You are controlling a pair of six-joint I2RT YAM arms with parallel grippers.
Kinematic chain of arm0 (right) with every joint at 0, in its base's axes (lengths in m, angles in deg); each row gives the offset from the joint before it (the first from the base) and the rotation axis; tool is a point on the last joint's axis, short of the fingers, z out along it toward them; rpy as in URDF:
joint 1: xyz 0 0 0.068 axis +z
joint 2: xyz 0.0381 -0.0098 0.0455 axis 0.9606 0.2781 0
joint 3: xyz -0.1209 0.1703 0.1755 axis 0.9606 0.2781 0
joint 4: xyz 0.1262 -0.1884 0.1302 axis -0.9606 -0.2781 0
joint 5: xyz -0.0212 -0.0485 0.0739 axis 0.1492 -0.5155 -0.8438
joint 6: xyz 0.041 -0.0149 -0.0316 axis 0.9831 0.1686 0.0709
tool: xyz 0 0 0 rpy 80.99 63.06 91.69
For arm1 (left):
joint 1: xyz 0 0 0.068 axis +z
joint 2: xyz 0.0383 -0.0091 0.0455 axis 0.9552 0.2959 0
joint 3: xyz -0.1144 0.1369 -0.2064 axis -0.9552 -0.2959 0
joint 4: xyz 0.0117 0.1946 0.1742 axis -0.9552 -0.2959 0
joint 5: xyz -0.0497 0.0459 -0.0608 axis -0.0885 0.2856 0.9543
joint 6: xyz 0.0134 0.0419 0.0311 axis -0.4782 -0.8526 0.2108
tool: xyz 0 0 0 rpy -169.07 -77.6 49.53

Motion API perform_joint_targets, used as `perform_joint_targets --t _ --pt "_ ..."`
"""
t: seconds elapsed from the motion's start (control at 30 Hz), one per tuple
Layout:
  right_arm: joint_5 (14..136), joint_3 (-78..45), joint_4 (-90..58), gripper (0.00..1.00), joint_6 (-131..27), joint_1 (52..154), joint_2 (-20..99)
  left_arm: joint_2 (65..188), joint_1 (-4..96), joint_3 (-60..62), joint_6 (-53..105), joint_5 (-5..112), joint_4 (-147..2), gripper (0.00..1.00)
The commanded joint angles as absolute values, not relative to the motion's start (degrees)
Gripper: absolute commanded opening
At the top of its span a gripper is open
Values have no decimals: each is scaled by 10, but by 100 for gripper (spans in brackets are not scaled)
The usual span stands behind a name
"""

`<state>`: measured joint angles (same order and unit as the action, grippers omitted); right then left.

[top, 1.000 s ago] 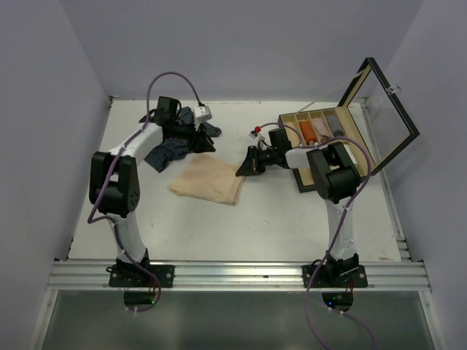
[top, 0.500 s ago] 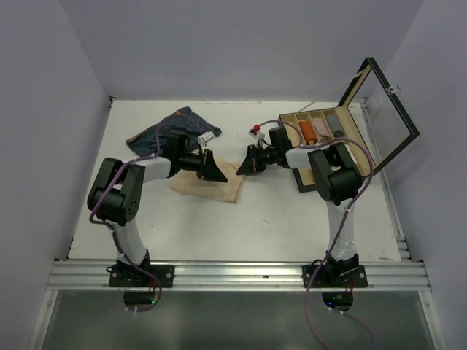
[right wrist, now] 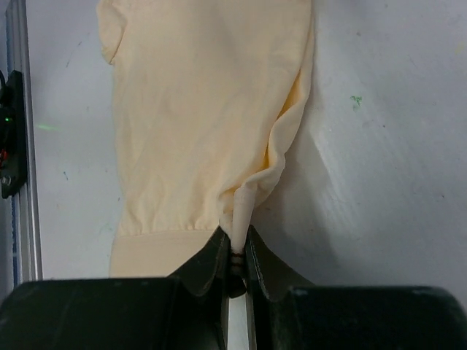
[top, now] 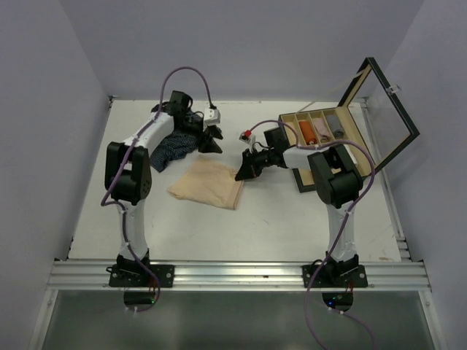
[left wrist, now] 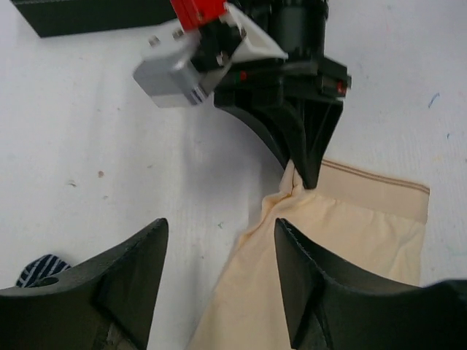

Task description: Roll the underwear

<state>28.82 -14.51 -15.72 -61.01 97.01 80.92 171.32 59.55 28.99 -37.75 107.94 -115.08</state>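
Note:
The beige underwear (top: 206,182) lies flat mid-table. My right gripper (top: 244,169) is shut on its far right corner, the cloth pinched into a fold between the jaws (right wrist: 237,219). The rest of the beige cloth (right wrist: 197,109) spreads out ahead of them. My left gripper (top: 213,140) is open and empty, hovering behind the beige underwear (left wrist: 350,240) and facing the right gripper (left wrist: 306,157). The navy striped underwear (top: 170,147) lies bunched under the left arm, and a bit of it shows in the left wrist view (left wrist: 40,268). The pink-and-white garment does not show on the table.
A compartmented wooden box (top: 315,177) stands at the right behind the right arm, its glass lid (top: 387,109) raised open, with small coloured items in its compartments. A metal rail (top: 233,275) runs along the near edge. Walls enclose the table.
My left gripper has swung back from the beige underwear's far edge toward the rear of the table. The navy underwear now lies bunched under the left arm. The right gripper keeps its pinch.

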Motion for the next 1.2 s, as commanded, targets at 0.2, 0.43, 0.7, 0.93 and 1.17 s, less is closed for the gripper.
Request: perform_joint_targets --t 0.2,0.43,0.7,0.93,1.17 --pt "258 -169 -254 7 -786 980 758 1800 592 359 -638 1112 -1384 66" --pt "246 -257 -393 7 -917 983 785 1805 577 324 -613 1114 -1343 66" --pt "239 -283 -417 7 -948 991 797 1764 558 245 -506 1091 -1162 66" --pt "252 -291 -418 9 -935 992 813 1765 557 238 -481 1089 -1149 41" --pt "274 -315 -386 18 -852 986 846 1772 554 250 -494 1080 -1201 3"
